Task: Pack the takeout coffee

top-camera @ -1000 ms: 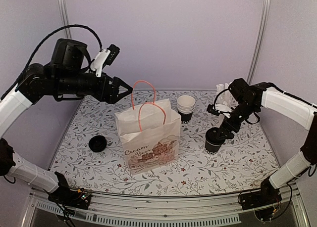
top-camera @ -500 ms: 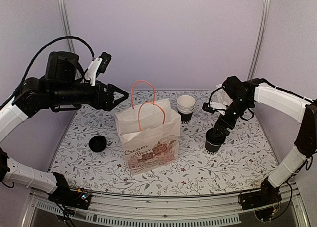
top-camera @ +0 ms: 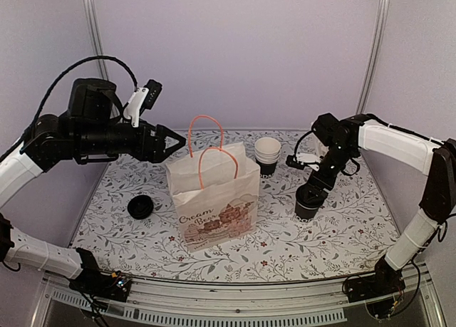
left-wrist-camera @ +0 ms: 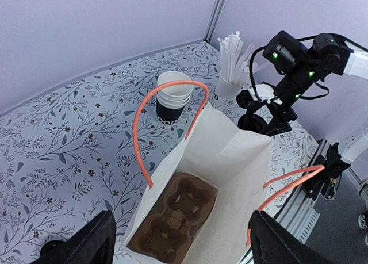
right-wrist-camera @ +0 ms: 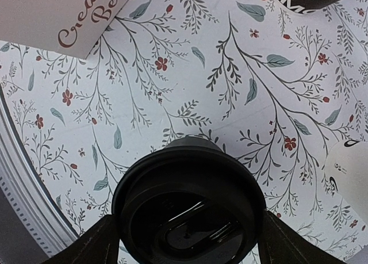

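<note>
The takeout coffee [top-camera: 308,203], a small paper cup with a black lid [right-wrist-camera: 190,209], stands on the table right of the white paper bag [top-camera: 214,199]. My right gripper [top-camera: 314,187] hangs straight over it. It is open, with one finger [right-wrist-camera: 86,241] on each side of the lid, close to its rim. My left gripper [top-camera: 178,138] is open above the bag's left rear, nothing between its fingers [left-wrist-camera: 86,244]. Looking down into the open bag [left-wrist-camera: 241,155], I see a brown cup carrier [left-wrist-camera: 172,218] lying on its bottom.
A stack of nested lidless cups [top-camera: 268,154] stands behind the bag. A white cup of pale sticks [left-wrist-camera: 230,57] stands behind the coffee. A black round lid [top-camera: 140,206] lies left of the bag. The bag's orange handles [top-camera: 214,152] stand upright.
My right wrist has shifted left over the coffee, which has stayed put. My left gripper has dipped slightly toward the bag's handles.
</note>
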Controlling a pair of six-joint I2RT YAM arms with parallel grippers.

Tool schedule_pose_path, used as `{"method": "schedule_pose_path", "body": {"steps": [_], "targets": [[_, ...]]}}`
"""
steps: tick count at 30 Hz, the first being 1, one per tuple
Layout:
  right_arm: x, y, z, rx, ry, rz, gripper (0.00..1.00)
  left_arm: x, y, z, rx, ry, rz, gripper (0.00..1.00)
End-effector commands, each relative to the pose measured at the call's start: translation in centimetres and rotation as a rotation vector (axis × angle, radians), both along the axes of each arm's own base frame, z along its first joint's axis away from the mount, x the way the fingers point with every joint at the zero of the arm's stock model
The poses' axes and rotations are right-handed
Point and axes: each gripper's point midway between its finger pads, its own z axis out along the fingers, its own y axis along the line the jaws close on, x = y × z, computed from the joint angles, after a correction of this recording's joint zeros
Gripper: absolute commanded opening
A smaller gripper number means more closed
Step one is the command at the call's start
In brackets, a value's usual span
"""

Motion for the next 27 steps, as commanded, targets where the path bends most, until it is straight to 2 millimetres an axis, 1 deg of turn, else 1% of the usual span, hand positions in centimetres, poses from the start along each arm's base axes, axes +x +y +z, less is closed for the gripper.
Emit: {"method": "schedule_pose_path", "body": {"steps": [1,6,16,27], "targets": [[-0.1,-0.1,-0.3,-0.032,0.016,-0.008,0.82,-0.2,0.0,0.3,-0.019,-0.012,-0.001,0.82],[-0.2,-0.2,-0.5,-0.048,0.022,-0.008,0.77,-0.3,0.1,0.1,-0.016,-0.012,0.001,0.82],[-0.9,-0.8,-1.1,-0.109,0.01,0.007,0.77,-0.3,0.5,-0.2,-0.009,-0.005,0.013,0.82],[-1.3,-1.3,-1.3,-0.131,0.006,0.007,0.78,-0.4,0.6,-0.4,-0.01,0.003,0.015,0.82]]}}
